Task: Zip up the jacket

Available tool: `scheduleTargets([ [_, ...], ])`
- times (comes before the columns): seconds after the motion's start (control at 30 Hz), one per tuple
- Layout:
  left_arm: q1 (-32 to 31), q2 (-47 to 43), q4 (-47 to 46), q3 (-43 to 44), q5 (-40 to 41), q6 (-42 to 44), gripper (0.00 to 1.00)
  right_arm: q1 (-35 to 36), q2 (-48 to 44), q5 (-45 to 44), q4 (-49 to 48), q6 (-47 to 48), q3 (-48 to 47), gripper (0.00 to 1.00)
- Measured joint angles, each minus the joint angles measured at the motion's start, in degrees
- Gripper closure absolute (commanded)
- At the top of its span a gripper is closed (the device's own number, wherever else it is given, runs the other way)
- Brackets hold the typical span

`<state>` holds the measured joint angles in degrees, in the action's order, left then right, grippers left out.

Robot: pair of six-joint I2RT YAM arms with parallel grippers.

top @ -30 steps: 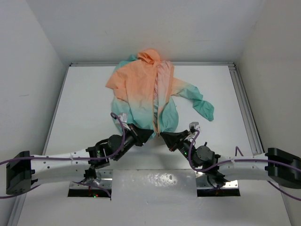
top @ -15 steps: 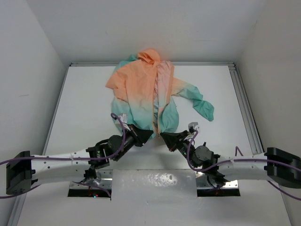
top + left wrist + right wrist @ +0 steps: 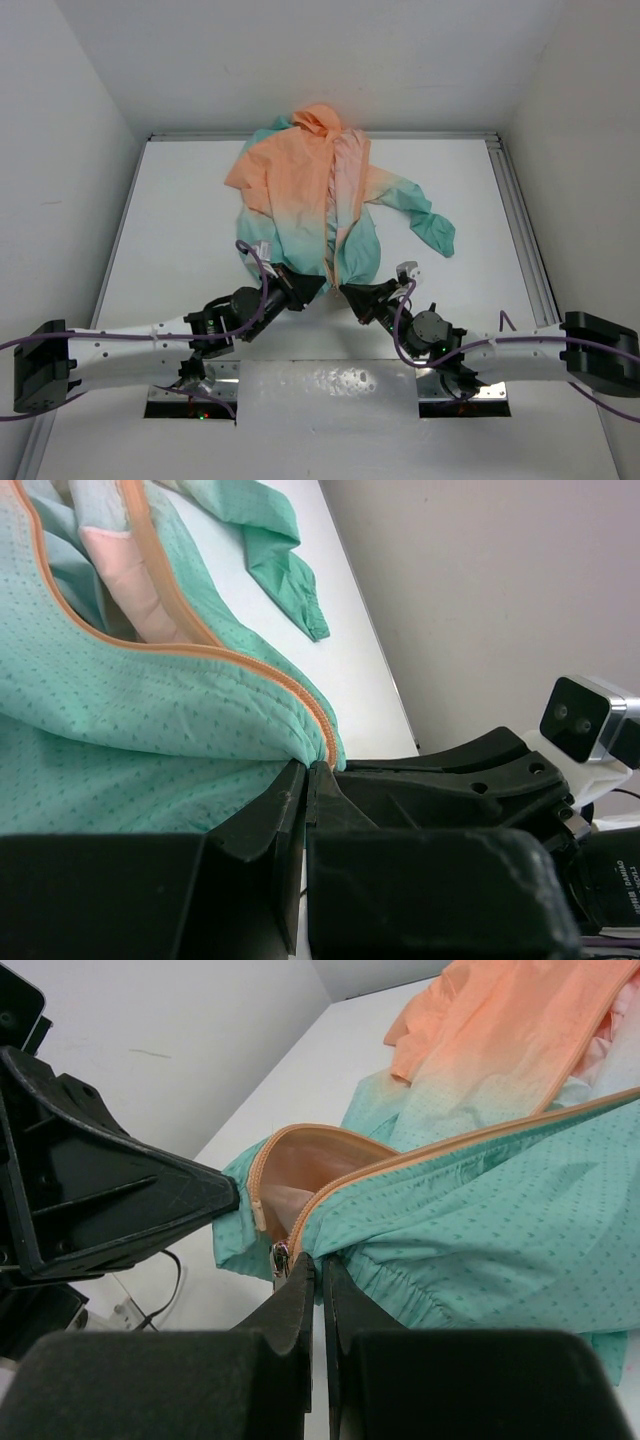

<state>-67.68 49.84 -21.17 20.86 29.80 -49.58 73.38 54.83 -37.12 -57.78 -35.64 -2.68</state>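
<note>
The jacket (image 3: pixel 300 190) lies spread on the white desk (image 3: pixel 180 230), hood toward the far wall and teal hem toward the arms, its front open with pale lining showing. The left gripper (image 3: pixel 312 285) is closed tight on the teal hem at the bottom end of the orange zipper (image 3: pixel 200 645). The right gripper (image 3: pixel 350 293) is clamped on the opposite hem corner, just beside the metal slider (image 3: pixel 280 1257). The 2 grippers sit near each other.
</note>
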Motion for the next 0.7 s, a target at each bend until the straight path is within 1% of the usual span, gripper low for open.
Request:
scheduleTargets([
  [0.7, 0.02, 1.18, 0.85, 0.00, 0.63, -0.04, 1.00, 0.31, -0.09, -0.31, 0.02, 1.20, -0.02, 1.00],
])
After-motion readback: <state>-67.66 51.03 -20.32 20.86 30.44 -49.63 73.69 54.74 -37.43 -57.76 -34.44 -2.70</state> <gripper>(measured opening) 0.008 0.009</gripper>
